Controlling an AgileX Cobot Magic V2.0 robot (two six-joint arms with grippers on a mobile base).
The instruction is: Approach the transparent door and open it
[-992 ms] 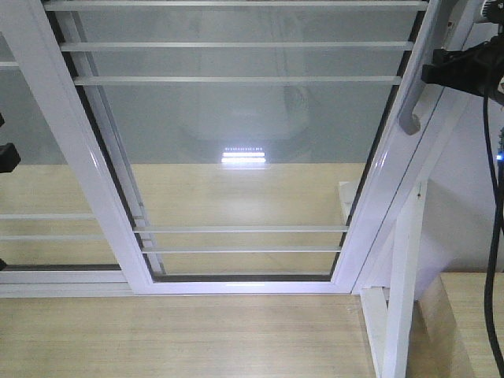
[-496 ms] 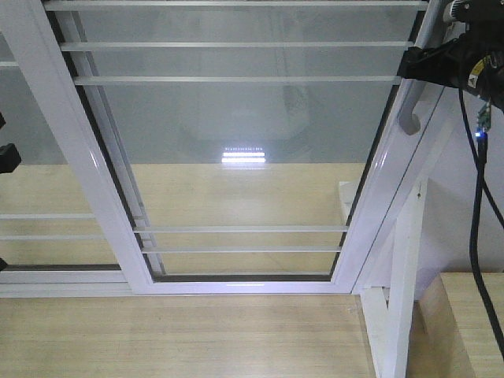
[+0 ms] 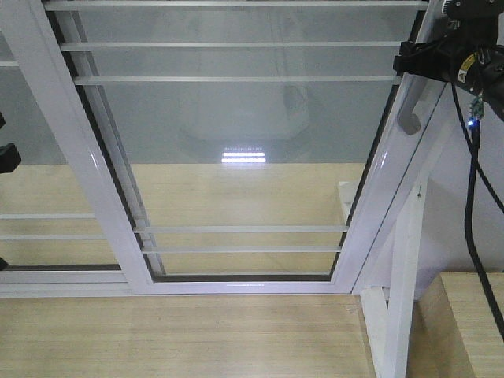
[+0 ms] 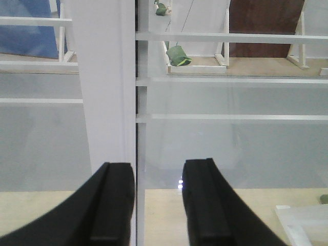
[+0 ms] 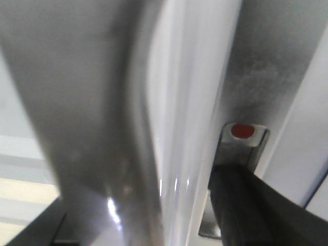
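Observation:
The transparent door (image 3: 244, 142) fills the front view, tilted, with thin white bars across the glass. Its curved grey handle (image 3: 409, 110) is on the right stile. My right gripper (image 3: 411, 60) is partway up the handle. In the right wrist view the blurred handle (image 5: 92, 128) and white stile fill the space between my two dark fingers (image 5: 246, 205), which stand on either side, open. My left gripper (image 4: 159, 200) is open and empty, facing the glass (image 4: 230, 143) beside a white upright (image 4: 102, 92). Only a dark bit of it shows at the front view's left edge (image 3: 6, 157).
A white-framed glass panel without a handle (image 3: 47, 197) overlaps on the left. A white support frame (image 3: 402, 276) and a wooden box (image 3: 472, 323) stand at the right. A black cable (image 3: 472, 197) hangs from the right arm. Light wooden floor lies below.
My right gripper has moved left and slightly up from the right edge onto the door handle, partway up it. The door and the left gripper have not moved.

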